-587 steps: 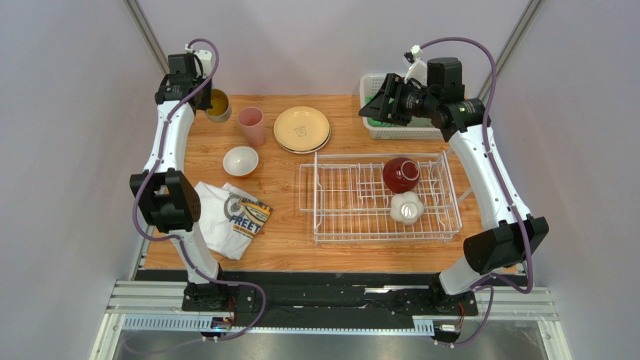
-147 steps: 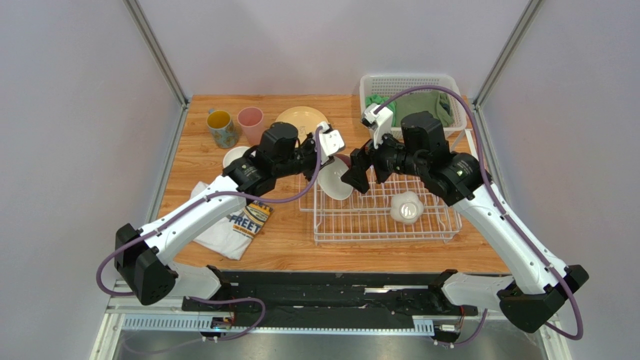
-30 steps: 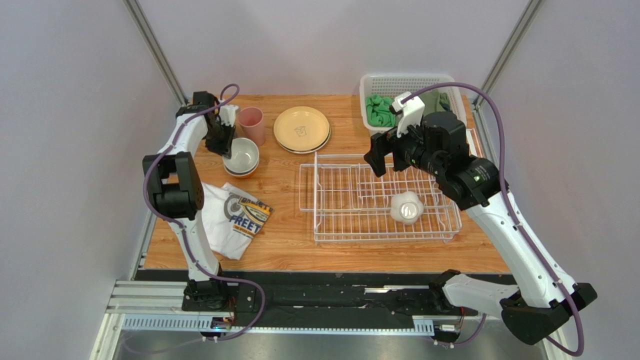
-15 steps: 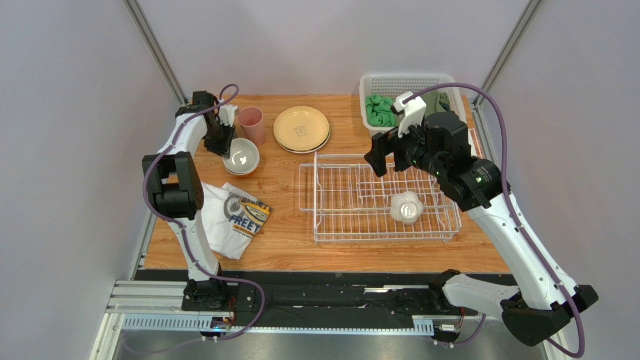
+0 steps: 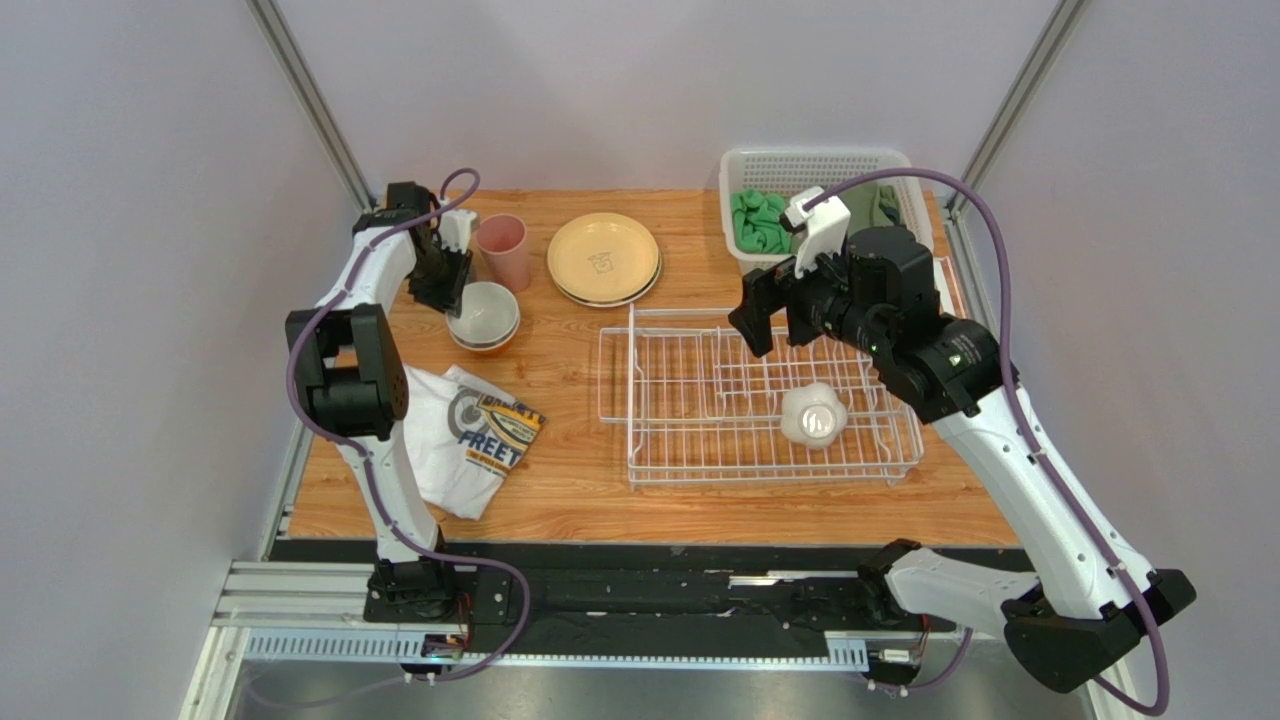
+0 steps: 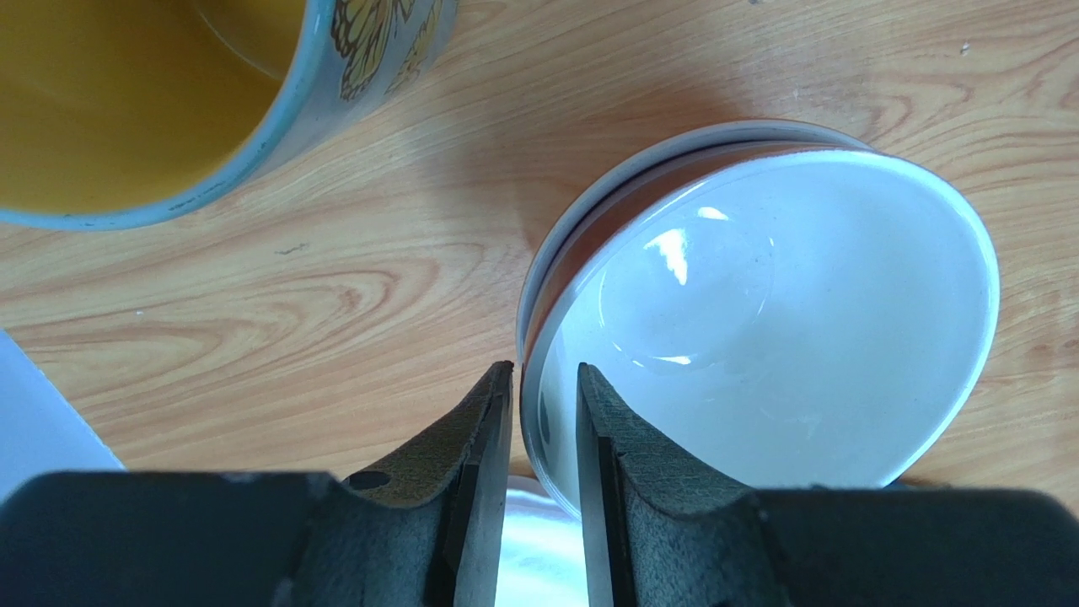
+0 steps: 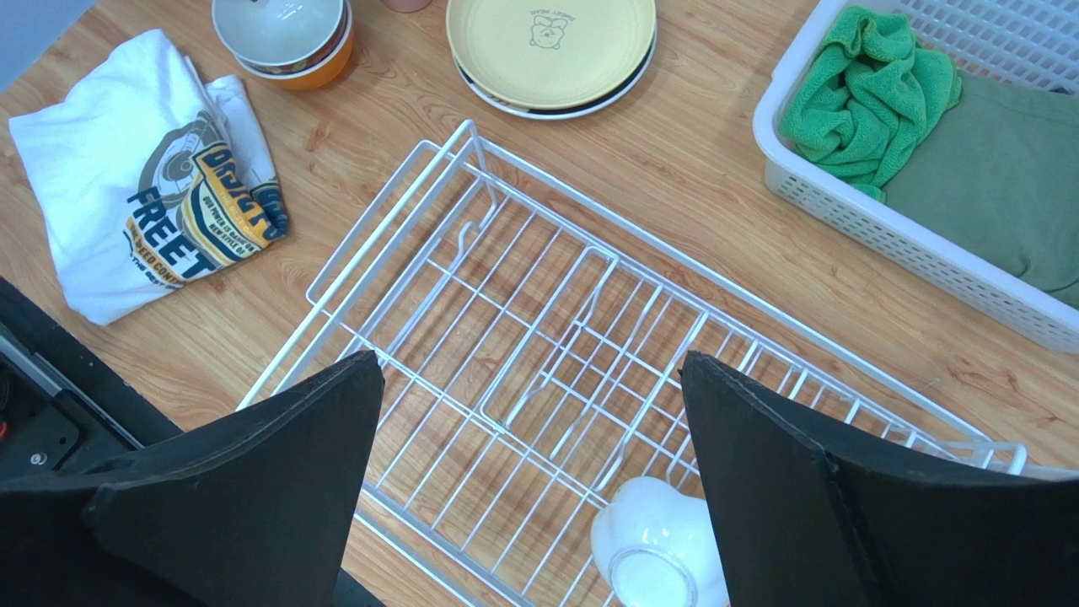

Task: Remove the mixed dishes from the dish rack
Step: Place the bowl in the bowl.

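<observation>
The white wire dish rack (image 5: 631,393) (image 7: 557,316) holds only a small white bowl (image 5: 813,416) (image 7: 659,557), upturned near its right front. At the table's left, a white-lined dark red bowl (image 5: 484,312) (image 6: 773,329) sits nested in an orange-sided bowl (image 7: 304,70). My left gripper (image 5: 455,285) (image 6: 545,369) straddles the nested bowl's rim, jaws slightly apart and not pinching it. A light-blue mug (image 6: 152,101), a pink cup (image 5: 502,248) and tan plates (image 5: 604,258) (image 7: 551,44) stand along the back. My right gripper (image 5: 759,308) (image 7: 530,361) hangs wide open above the rack, holding nothing.
A printed white T-shirt (image 5: 473,435) (image 7: 152,177) lies at the front left. A white perforated basket (image 5: 819,168) (image 7: 887,234) with green cloths (image 5: 759,222) (image 7: 874,95) stands at the back right. The left arm hides the mug in the top view.
My left gripper's jaws have eased apart around the bowl's rim, and the bowl rests in the stack. The right arm has moved.
</observation>
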Motion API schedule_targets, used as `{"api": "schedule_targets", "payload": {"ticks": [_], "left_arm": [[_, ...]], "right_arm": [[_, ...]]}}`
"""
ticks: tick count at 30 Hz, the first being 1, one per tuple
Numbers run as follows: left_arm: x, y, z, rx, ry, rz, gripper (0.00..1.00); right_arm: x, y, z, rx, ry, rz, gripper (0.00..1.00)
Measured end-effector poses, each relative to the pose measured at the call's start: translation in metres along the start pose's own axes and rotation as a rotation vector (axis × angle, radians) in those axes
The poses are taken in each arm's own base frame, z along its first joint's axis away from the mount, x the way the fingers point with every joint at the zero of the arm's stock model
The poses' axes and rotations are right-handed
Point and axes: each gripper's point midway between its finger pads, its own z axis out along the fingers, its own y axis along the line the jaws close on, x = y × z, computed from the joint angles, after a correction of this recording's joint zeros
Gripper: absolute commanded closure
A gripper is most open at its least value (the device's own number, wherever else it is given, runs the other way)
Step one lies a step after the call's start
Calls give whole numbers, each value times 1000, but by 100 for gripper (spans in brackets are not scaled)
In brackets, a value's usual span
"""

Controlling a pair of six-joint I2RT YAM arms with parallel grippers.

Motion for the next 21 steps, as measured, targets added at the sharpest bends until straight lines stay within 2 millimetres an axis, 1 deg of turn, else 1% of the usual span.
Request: {"api": "schedule_targets", "payload": {"ticks": [5, 10, 12, 14, 15, 18, 21], "left_arm": [[0, 2, 0, -10, 3, 4, 66], [-1, 3, -3, -18, -2, 7, 56], [-3, 2, -8, -20, -13, 10, 54], [-8, 2, -17, -26, -36, 13, 52], [-10, 2, -21, -27, -47, 15, 50], [-19, -1, -39, -30, -96, 22, 45], [-27, -4, -58, -29, -147, 30, 43]], "right_arm": [[1, 0, 0, -2, 3, 0, 7], [3, -4, 0, 19, 10, -8, 7], [7, -7, 0, 33, 25, -15, 7], [14, -12, 2, 59, 46, -28, 7], [19, -15, 3, 75, 59, -35, 7], [47, -26, 9, 121, 137, -58, 6], [79, -34, 11, 156, 235, -86, 4]]}}
